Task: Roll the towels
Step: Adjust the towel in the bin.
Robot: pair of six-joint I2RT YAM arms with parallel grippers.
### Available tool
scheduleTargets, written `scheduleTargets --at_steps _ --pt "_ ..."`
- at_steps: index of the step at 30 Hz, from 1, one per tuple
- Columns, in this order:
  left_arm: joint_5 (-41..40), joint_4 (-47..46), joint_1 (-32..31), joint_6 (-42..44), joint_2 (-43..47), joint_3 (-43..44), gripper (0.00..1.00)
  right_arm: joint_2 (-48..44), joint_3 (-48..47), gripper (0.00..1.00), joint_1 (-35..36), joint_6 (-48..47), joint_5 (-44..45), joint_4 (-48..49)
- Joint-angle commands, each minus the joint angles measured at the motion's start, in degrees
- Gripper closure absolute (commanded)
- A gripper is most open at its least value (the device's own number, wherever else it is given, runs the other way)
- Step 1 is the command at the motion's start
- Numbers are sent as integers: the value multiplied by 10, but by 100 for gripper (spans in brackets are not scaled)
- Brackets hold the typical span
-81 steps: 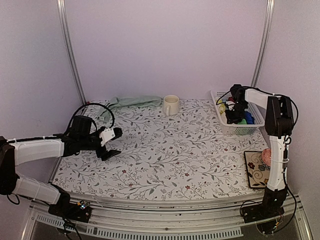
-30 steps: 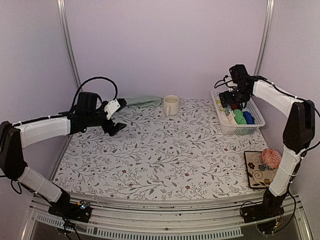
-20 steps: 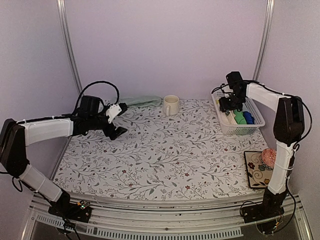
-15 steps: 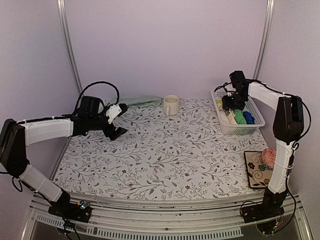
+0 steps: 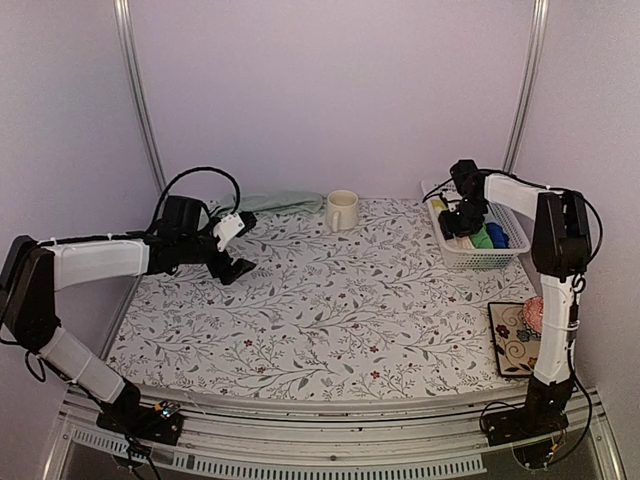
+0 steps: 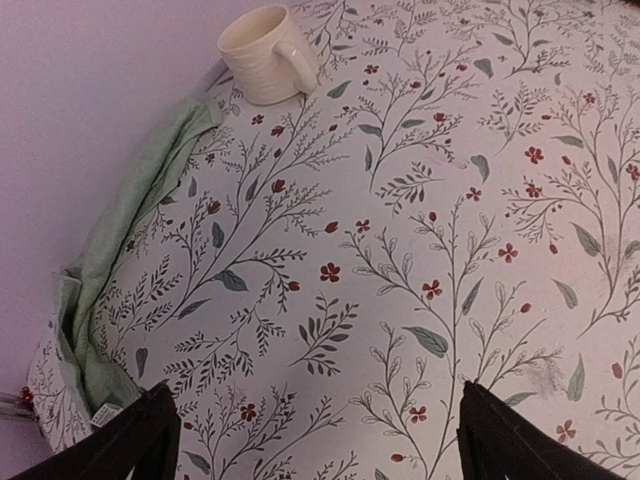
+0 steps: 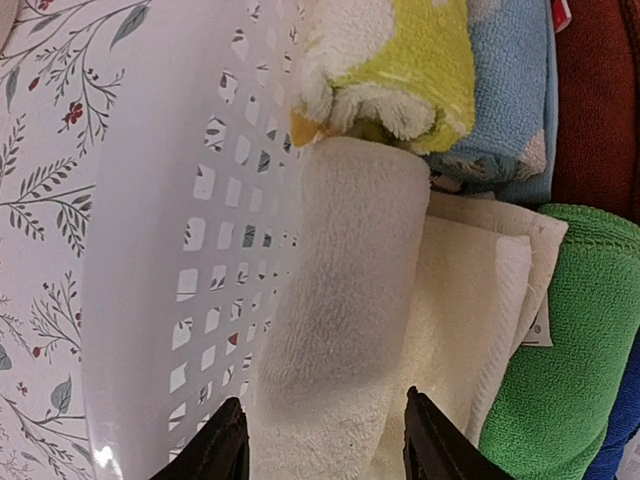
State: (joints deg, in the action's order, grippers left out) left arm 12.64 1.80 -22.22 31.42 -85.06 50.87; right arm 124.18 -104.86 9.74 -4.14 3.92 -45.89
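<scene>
Top external view: the left gripper [image 5: 236, 247] hangs empty over the left part of the desk, jaws spread wide. The sage green towel [image 5: 275, 203] lies bunched along the far edge, just left of the mug [image 5: 342, 210]. The right gripper [image 5: 462, 222] is down in the basket [image 5: 500, 258] at the far right corner, its jaws apart on either side of the cream towel [image 7: 350, 300], though whether they touch it is hard to tell.

Sage green towel [image 6: 128, 222] bunched along table's [image 6: 470, 190] far-left edge, cream towel [image 7: 345, 300] rolled inside basket [image 7: 190, 200]
</scene>
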Motion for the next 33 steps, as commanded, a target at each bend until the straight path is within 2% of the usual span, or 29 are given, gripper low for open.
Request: scheduleTargets --at_steps 1,7,15,23,27,30,33 --pt "8 -17 -1 -4 -8 -9 3 22 -21 47 2 -6 11 -19" --pt "5 -20 -1 -3 -11 -9 3 45 -41 52 2 -7 4 -35" --pt "6 -23 0 -2 -13 -10 3 65 -52 66 0 0 3 -43" --pt "9 -24 0 -1 -11 -15 3 59 -53 86 -8 7 -6 -47" --pt "11 -25 -1 -1 -9 -15 3 55 -48 92 -15 10 -13 -47" --pt "12 -24 0 -1 -8 -16 3 42 -29 95 -28 13 -42 -26" --pt "11 -24 0 0 -5 -17 3 28 -7 96 -46 14 -114 -7"
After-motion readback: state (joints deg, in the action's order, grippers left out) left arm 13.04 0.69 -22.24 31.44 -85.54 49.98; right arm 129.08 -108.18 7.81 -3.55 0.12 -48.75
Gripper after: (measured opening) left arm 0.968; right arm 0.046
